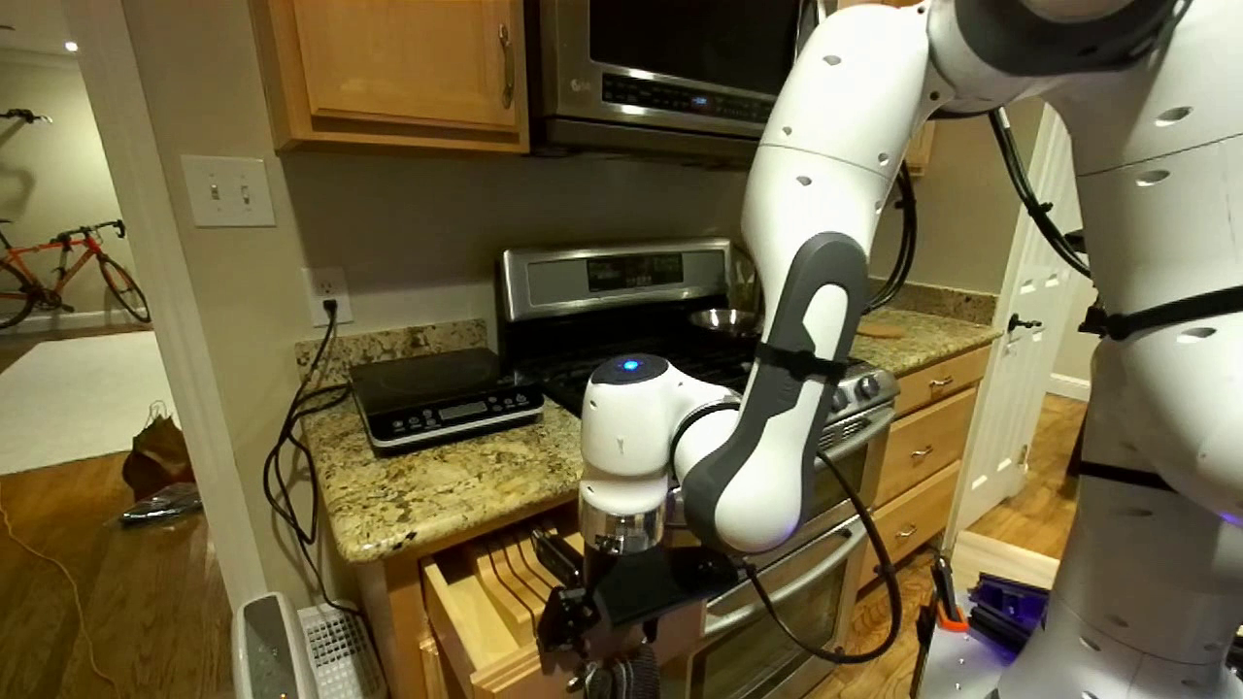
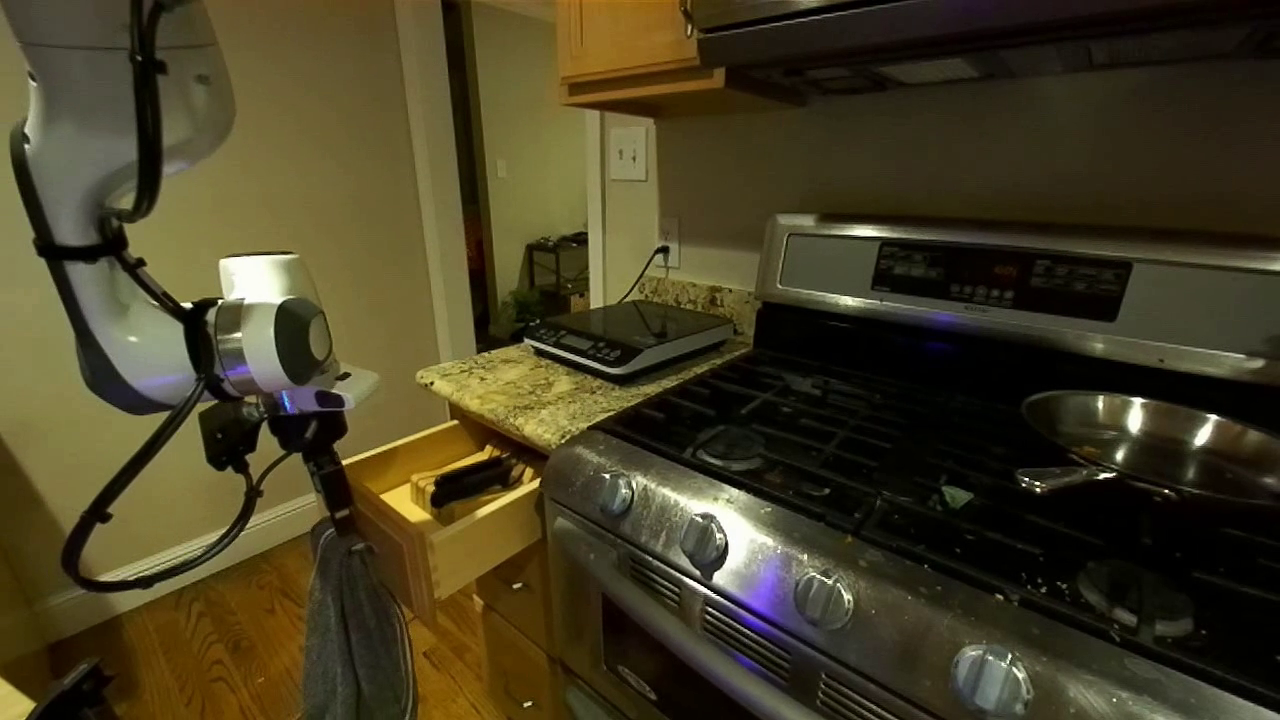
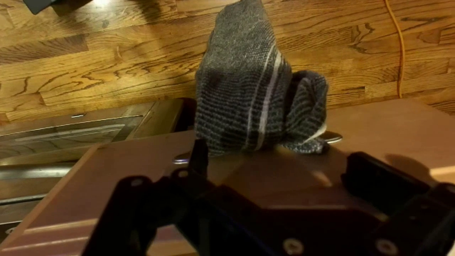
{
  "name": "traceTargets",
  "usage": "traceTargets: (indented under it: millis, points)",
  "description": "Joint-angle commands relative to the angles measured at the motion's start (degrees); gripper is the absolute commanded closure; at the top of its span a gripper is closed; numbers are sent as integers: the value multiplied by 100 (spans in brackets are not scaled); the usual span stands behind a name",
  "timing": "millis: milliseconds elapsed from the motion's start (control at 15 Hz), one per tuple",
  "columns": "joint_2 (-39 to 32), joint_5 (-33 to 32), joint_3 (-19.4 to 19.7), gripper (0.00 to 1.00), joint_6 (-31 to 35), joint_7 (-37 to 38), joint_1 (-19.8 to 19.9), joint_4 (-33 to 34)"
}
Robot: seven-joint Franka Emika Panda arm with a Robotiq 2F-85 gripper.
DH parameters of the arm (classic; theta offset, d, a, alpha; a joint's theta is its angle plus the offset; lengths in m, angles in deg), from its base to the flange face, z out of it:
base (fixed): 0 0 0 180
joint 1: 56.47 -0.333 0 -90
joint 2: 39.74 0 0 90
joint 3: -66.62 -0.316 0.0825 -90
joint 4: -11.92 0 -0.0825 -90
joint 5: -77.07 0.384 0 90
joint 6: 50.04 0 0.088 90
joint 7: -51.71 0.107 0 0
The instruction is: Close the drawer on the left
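Note:
The drawer (image 1: 450, 614) is pulled out from under the counter; its side wall and front panel also show in an exterior view (image 2: 490, 540). Inside are a slotted knife tray (image 1: 510, 581) and black-handled knives (image 2: 475, 480). In the wrist view the drawer's front panel (image 3: 384, 129) lies below a grey towel (image 3: 245, 103) that hangs over the metal handle. My gripper (image 3: 278, 161) is open, its fingers wide apart with nothing between them. It points down at the front panel, close to it; in an exterior view the gripper (image 2: 332, 490) is just outside the panel. Contact cannot be told.
A granite counter (image 1: 456, 485) with a black portable cooktop (image 1: 437, 383) is above the drawer. The steel stove (image 2: 700, 590) stands beside it, with a pan (image 2: 1150, 440) on top. A white appliance (image 1: 267, 650) stands on the floor by the cabinet.

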Motion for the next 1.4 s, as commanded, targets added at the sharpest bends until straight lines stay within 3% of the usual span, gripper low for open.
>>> traceTargets:
  millis: [0,200,267,467,600,800,933,1267,1333]
  points:
    - [-459,-124,192,1,281,64,-83,299]
    - [-577,-322,390,0,259,85,-255,509]
    - [-557,-457,511,19,216,83,-345,568]
    - [-326,-1020,1012,39,152,164,-724,653]
    - [-188,-1661,1545,53,140,328,-1163,767]
    - [-295,-2650,2269,73,157,721,-1766,1138]
    - [-455,-3034,2543,86,205,949,-1970,1400]
    - [-616,-3302,2796,97,295,1250,-2139,1687]
    - [-559,-3221,2760,94,305,1239,-2112,1616]
